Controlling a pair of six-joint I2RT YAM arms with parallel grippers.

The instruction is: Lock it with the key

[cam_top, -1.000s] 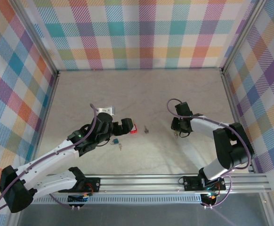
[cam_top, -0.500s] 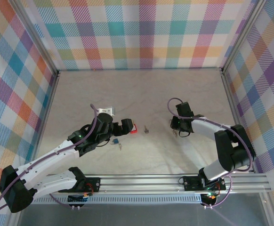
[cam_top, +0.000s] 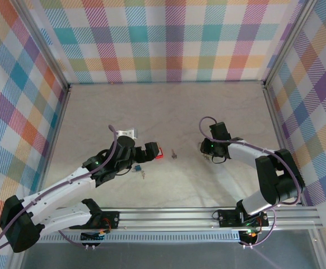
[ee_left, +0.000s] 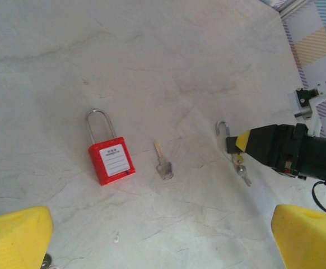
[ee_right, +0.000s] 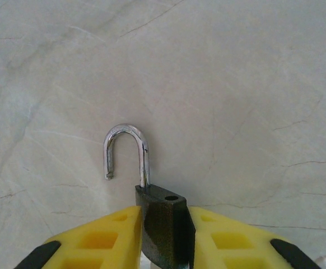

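**Right claw clamping open padlock right of table's centre**

The dark padlock point(ee_right: 164, 219) is sitting clenched between the yellow fingers point(ee_right: 104, 242) of the right gripper point(ee_right: 164, 238). Its long axis is running straight out from the claw, and its shackle point(ee_right: 127, 147) is pointing away from the claw with the free end standing out of the body. A key bunch point(ee_left: 241, 171) is trailing from its opposite end over the table point(ee_left: 152, 50). To its left, a loose key point(ee_left: 163, 162) and a red padlock point(ee_left: 111, 162) are lying flat, roughly parallel. The left gripper point(ee_left: 163, 241) is hovering near them, jaws spread wide, grasping nothing.

Overhead; wrist views, only the right one low and on dark padlock point(ee_right: 162, 221)
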